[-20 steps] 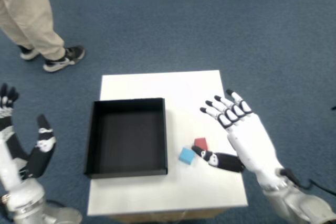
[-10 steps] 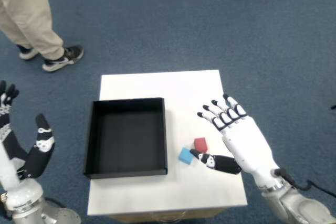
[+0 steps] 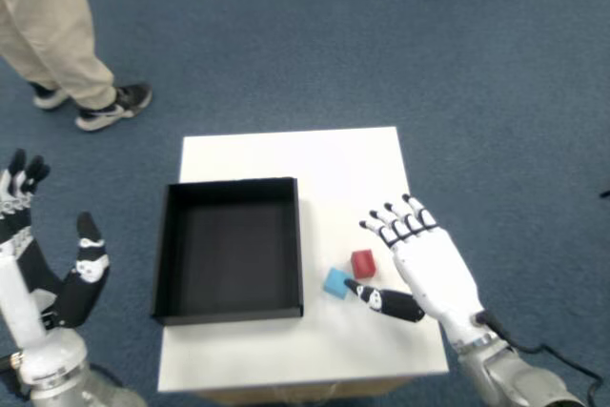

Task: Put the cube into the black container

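Right hand (image 3: 426,269) over the right part of the white table (image 3: 286,154), fingers spread and extended, thumb stretched out toward the left; it holds nothing. Two cubes lie just right of the black container (image 3: 229,247): a blue cube (image 3: 336,282) close to the container's right wall and a red cube (image 3: 363,263) just beside it, further right. The thumb tip sits right next to the blue cube, possibly touching; contact cannot be confirmed from this view. The red cube lies between thumb and fingers, under the open palm area. The task does not say which cube is meant; the hand's placement suggests either could be taken. Step in hand, as judged: closing in for the grasp. To do it well: lower the palm, bring thumb and forefinger to opposite faces of one cube only, and close squarely so the block does not squirt sideways. Hazard: the two cubes are near each other, so closing fingers may nudge the neighbour or shove it against the container wall. The container is empty, open-topped, its right wall close by; the lift must clear that rim. Left hand (image 3: 57,278) raised off the table's left edge, open, well apart. A person's legs (image 3: 48,26) stand on the blue carpet (image 3: 457,64) beyond the table, no obstruction.
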Robot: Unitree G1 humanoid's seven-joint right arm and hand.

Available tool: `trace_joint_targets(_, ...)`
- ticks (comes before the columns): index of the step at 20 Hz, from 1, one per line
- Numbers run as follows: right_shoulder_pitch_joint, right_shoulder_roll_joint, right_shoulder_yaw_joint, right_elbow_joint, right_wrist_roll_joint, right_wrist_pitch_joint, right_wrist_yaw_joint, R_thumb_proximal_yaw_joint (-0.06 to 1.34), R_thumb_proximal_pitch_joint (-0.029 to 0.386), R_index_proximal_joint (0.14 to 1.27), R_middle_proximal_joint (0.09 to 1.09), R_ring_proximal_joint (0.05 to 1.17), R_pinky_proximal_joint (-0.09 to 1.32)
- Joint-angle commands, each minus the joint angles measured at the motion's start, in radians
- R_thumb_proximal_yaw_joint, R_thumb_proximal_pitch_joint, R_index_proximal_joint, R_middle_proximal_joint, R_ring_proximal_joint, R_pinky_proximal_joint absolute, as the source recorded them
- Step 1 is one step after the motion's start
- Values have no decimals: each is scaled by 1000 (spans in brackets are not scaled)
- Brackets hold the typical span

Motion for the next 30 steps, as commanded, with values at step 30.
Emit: trace_joint_targets(30,-268,119,18,529,-34,-121,-40,407,-7,434,327,298,143)
